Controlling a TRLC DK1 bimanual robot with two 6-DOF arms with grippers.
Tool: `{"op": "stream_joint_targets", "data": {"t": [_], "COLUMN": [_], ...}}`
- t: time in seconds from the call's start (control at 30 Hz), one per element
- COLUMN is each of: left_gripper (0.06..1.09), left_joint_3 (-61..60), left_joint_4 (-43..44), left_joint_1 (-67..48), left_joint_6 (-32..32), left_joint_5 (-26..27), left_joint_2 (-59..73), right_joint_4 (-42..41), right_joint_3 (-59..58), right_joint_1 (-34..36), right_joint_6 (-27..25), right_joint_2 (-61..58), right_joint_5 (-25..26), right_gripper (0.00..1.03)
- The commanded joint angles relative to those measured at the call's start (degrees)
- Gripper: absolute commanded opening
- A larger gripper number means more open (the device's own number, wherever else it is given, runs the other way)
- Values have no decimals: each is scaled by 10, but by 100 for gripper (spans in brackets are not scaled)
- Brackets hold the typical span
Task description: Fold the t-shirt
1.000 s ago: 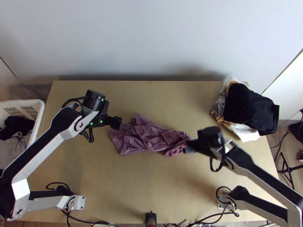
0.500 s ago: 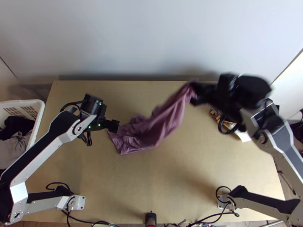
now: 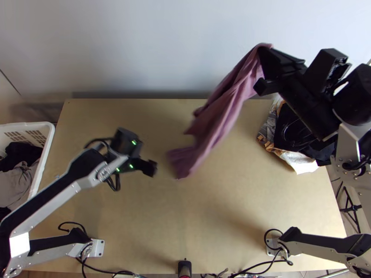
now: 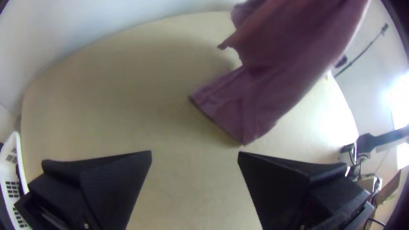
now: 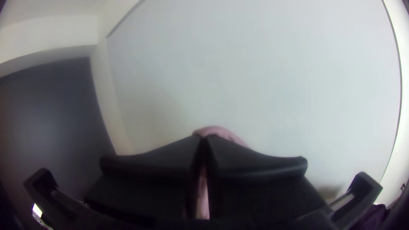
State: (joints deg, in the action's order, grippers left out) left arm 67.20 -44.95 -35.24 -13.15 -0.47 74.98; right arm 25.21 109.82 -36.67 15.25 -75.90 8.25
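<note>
Above the tabletop [image 3: 208,222], t-shirt [image 3: 225,106] gripped in right jaws, left jaws parted: we'd lower slowly, loose end [image 4: 238,115] first.

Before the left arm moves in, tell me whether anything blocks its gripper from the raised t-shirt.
Nothing visible: between the open left gripper and the hanging t-shirt lies just tabletop. The right gripper holds the t-shirt's upper end, high up.
</note>
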Motion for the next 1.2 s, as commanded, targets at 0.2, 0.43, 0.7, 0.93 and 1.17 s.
{"op": "stream_joint_targets", "data": {"t": [0.2,0.43,0.7,0.93,1.17], "left_gripper": [104,104,104,104,104], "left_joint_3": [-60,-78,-72,-62,13], "left_joint_4": [142,303,485,592,620], "left_joint_1": [-192,-260,-294,-308,-312], "left_joint_6": [3,27,102,109,110], "left_joint_5": [-22,-101,-154,-162,-233], "left_joint_2": [10,66,178,264,370], "right_joint_4": [-4,-3,9,31,53], "right_joint_3": [20,19,26,43,78], "right_joint_1": [-25,-26,-26,-23,-20], "right_joint_6": [-5,-5,0,2,3], "right_joint_2": [-20,-23,-23,-22,-21], "right_joint_5": [40,49,51,51,51], "right_gripper": [3,3,3,3,3]}}
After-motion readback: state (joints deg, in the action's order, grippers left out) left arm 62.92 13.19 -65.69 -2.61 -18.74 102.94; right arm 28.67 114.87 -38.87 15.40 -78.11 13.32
